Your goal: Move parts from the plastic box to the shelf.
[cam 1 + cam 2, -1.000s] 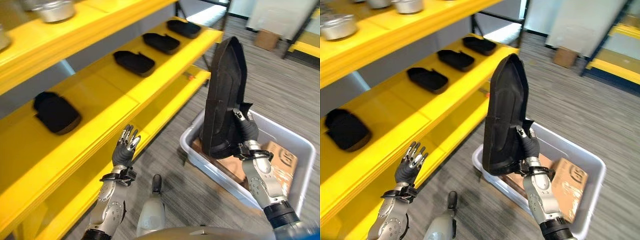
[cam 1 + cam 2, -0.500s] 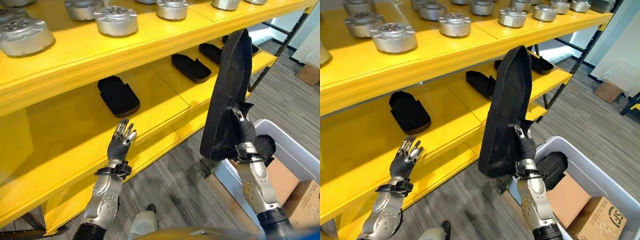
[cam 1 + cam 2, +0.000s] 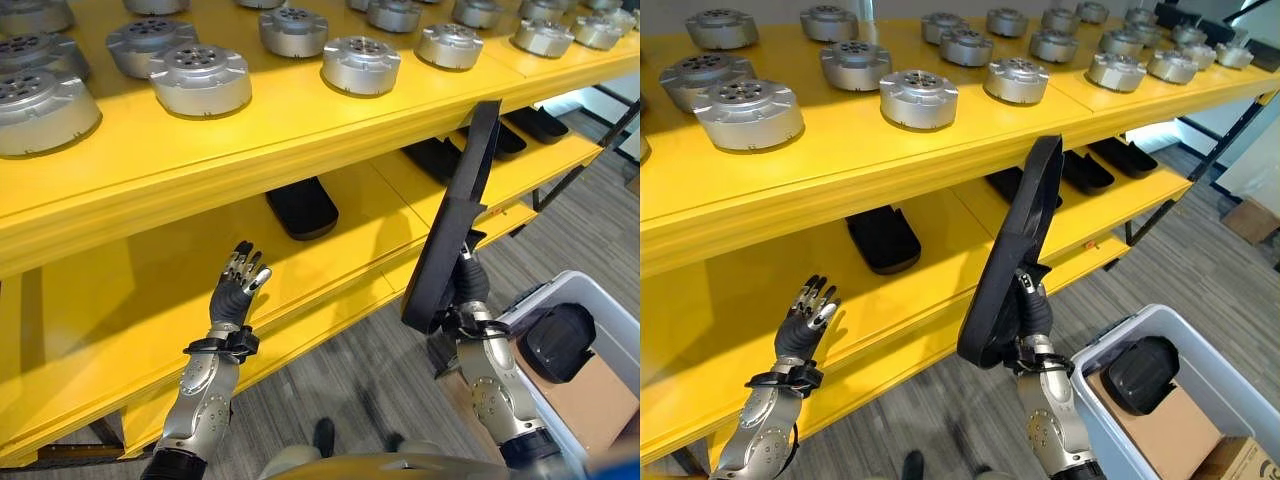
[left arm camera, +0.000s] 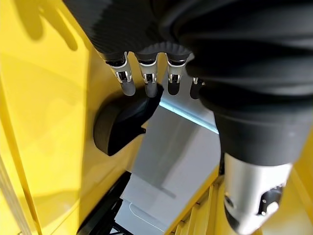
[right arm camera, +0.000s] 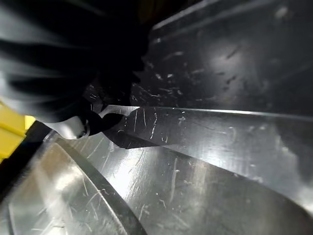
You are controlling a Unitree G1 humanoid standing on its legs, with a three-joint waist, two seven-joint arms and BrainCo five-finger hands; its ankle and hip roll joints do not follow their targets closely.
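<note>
My right hand (image 3: pixel 1032 318) is shut on a long black moulded part (image 3: pixel 1012 255), holding it upright in front of the yellow shelf (image 3: pixel 940 290). Its glossy scratched surface (image 5: pixel 205 147) lies close against the right wrist view. My left hand (image 3: pixel 236 290) is raised with straight fingers over the middle shelf board, holding nothing. Past its fingers (image 4: pixel 149 84) lies a black part (image 4: pixel 120 125) on the shelf. The grey plastic box (image 3: pixel 1230 385) stands on the floor at lower right with another black part (image 3: pixel 1140 372) inside.
Several black parts (image 3: pixel 883 237) lie along the middle shelf board. Several round silver metal parts (image 3: pixel 918 98) stand on the top board. Cardboard boxes (image 3: pixel 1170 435) sit in the plastic box. Grey floor runs under the shelf.
The camera has turned further toward the shelf. The black part has swung edge-on and closer to the middle shelf. My left hand stays raised and open.
</note>
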